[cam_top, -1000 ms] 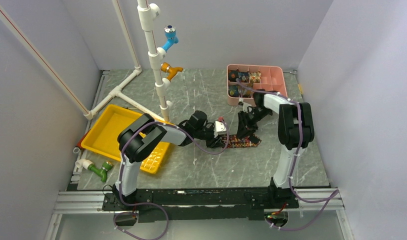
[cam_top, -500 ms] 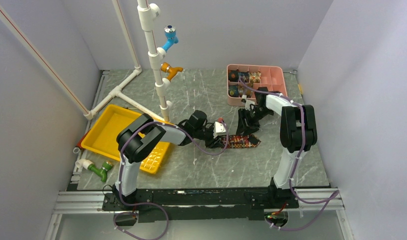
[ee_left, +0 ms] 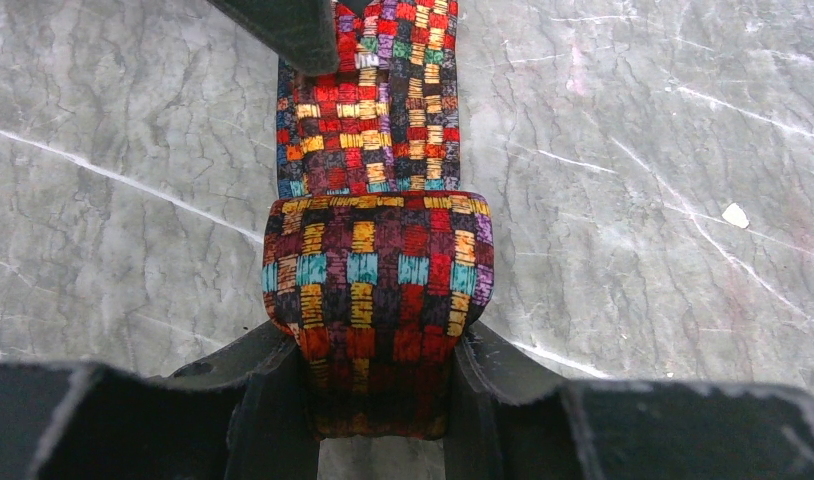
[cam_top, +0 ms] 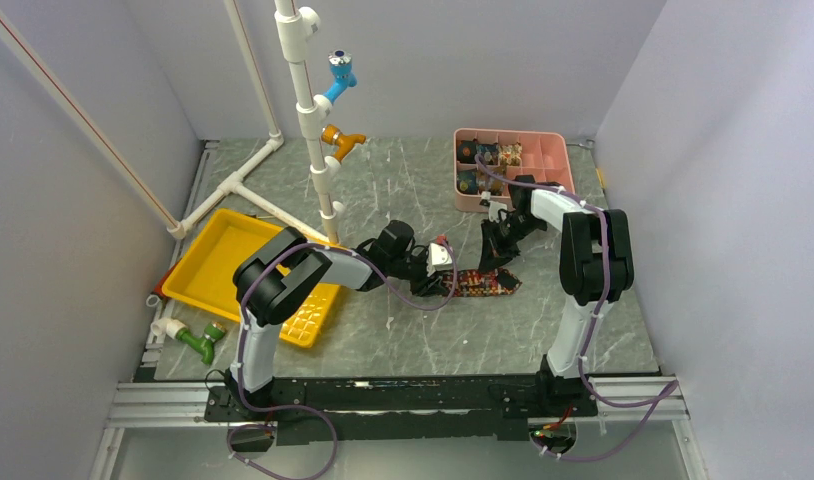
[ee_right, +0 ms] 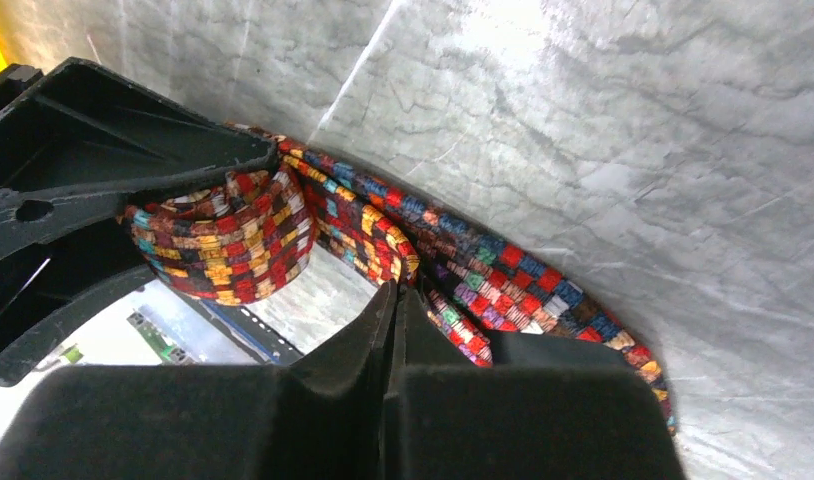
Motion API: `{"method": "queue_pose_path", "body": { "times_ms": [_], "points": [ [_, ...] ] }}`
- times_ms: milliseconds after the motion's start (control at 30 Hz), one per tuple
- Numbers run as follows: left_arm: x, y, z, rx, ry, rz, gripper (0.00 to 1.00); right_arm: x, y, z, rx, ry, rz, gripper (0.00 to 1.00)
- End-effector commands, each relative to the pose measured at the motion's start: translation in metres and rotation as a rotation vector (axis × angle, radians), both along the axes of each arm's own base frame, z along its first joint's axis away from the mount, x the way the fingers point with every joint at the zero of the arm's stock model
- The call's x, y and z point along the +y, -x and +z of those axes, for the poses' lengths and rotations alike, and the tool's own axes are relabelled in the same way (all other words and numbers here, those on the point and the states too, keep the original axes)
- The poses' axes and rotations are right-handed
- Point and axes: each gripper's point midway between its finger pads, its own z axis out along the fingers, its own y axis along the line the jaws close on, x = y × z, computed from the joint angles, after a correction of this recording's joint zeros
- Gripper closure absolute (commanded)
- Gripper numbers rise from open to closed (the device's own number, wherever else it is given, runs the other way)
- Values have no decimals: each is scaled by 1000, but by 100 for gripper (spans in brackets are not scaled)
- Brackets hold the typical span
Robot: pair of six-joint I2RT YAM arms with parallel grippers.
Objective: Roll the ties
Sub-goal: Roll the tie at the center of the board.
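**Item: tie (cam_top: 486,283), partly rolled.**

- **Location:** on the grey marbled surface (cam_top: 403,330), about midway between its left and right edges and on the near side of the pink divided box (cam_top: 564,162).
- **Condition:** one end is wound into a short, fat roll (ee_left: 373,280). The rest runs away from it as a flat strip (ee_left: 368,110) toward the right edge. It lies slightly curved and partly on edge in the right wrist view.

**Left gripper (cam_top: 445,281):** jaws half-spread and clamped on the tie at its rolled end, one finger on each flank of the roll.

**Right gripper (ee_right: 395,300):** jaws pressed together, with a fold of the tie pinched at their tips. The tips sit at the edge of the flat strip.

**Change noted:** a second ago the right gripper sat low on the strip. It has since drawn up and back a little toward the far edge, with its jaws brought together. The roll and the left gripper's hold look unchanged.

**Reading for the task:** the right gripper appears to have just closed on the strip. The winding is probably unfinished, since a good length of strip is still flat.

**Also present:** rolled ties (cam_top: 488,155) filling several compartments of the pink box, with other compartments bare. A yellow tray (cam_top: 208,255) sits near the left edge.
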Motion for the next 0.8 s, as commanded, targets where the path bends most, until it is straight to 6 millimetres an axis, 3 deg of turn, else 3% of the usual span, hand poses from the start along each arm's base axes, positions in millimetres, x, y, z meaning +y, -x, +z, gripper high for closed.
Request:
{"method": "queue_pose_path", "body": {
  "times_ms": [0, 167, 300, 400, 500, 667, 767],
  "points": [
    [40, 36, -61, 196, -214, 21, 95, 2, 0, 19, -17, -20, 38, 100],
    [40, 35, -61, 194, -215, 31, 95, -11, 12, 22, -4, 43, 45, 100],
    [39, 33, -58, 189, -210, 45, 96, -27, 25, -5, 20, 141, 42, 100],
    [37, 31, -51, 181, -190, 54, 96, -38, 21, -35, 41, 219, 45, 100],
    [35, 27, -38, 160, -170, 70, 96, -51, 12, -53, 29, 295, 62, 100],
    [32, 18, -4, 94, -98, 109, 96, -68, -5, -62, -16, 386, 100, 100],
    [34, 14, -6, 89, -110, 131, 96, -67, -1, -63, -6, 382, 110, 100]
  ]
}}
